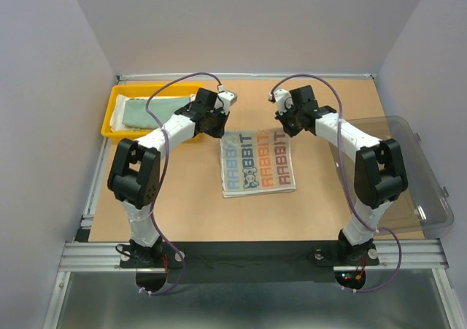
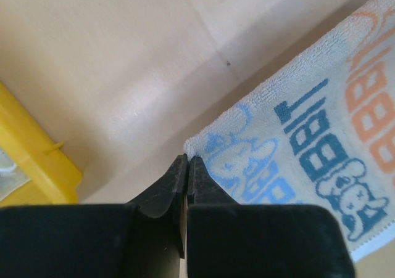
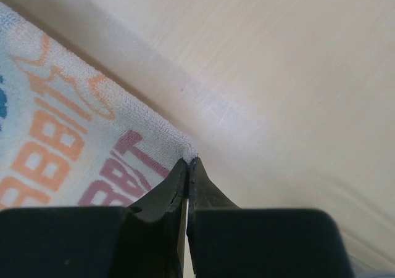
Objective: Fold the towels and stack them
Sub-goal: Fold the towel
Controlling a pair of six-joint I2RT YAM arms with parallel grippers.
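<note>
Left gripper (image 2: 187, 162) & right gripper (image 3: 187, 163) pinched shut on 12 o'clock corners of white letter-print terry towel (image 1: 257, 161); I'd fold twd 6.

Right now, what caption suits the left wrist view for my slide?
Left gripper pinches a corner of the printed towel; yellow tray at left.

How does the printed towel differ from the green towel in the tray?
The printed towel lies spread on the table; the green towel sits in the yellow tray. The printed towel is white with blue and orange letters; the green towel is plain. The left gripper and right gripper pinch the printed towel's far corners; the green towel is untouched. Both are soft cloths.
</note>
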